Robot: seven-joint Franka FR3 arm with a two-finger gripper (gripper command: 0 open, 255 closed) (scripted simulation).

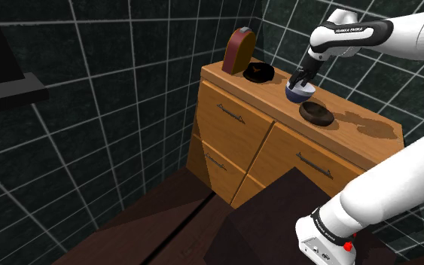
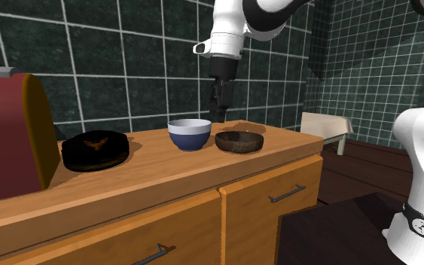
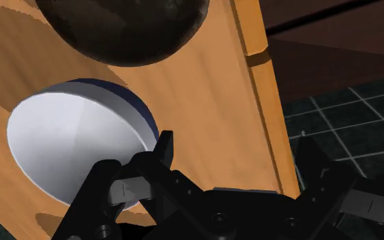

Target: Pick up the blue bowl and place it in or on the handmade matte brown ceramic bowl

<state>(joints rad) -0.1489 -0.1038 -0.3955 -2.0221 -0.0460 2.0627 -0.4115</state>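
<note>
1. The blue bowl point(image 2: 190, 135) (white inside, blue outside) stands upright on the wooden cabinet top point(image 2: 157, 169). It is just beside the brown bowl point(image 2: 239, 141) but not touching it, and a black dish point(image 2: 95, 150) lies farther toward the second exterior view's left.
2. The gripper point(image 2: 218, 107) hangs over the blue bowl's far rim, pointing down. Its jaws are spread and clasp nothing. In the wrist view one finger point(image 3: 161, 146) is close to the rim and looks clear of it.
3. The blue bowl looks rigid, thin-walled and probably light. Its smooth surface could slip, and it may chip if dropped.
4. The sensible hold is the rim wall, with one finger inside and one outside. The whole bowl looks too wide for the jaws.
5. A rim hold sits off-centre, so the bowl may tip when lifted. The short carry to the brown bowl calls for a level, gentle set-down.
</note>
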